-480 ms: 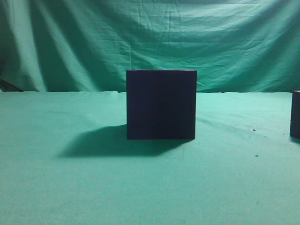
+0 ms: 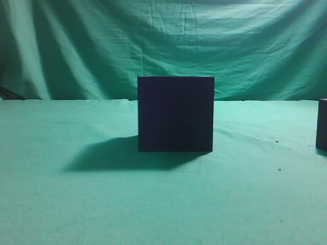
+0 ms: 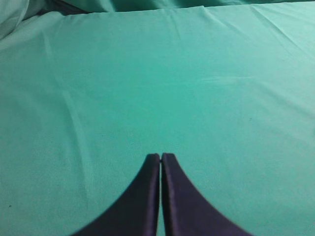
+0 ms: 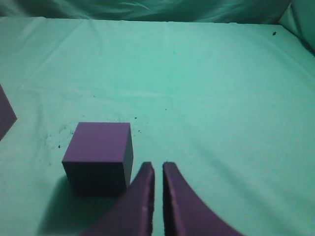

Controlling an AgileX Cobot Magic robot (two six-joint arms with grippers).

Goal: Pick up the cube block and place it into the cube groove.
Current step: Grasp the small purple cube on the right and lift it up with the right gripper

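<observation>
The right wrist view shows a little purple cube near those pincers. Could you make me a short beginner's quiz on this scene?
1. True or false: the right gripper is holding the cube block.
2. The cube block rests on: A) the green cloth B) the big dark box.
3. Fill in: the left gripper has its jaws ____.

Key: 1 false, the block sits beside the nearly closed jaws; 2 A; 3 shut.

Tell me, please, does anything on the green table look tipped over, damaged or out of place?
Nothing stands out. The large dark box stands upright on the green cloth. The small purple cube sits flat and whole, beside the right end effector. Only a few dark specks dot the cloth near it.
</observation>
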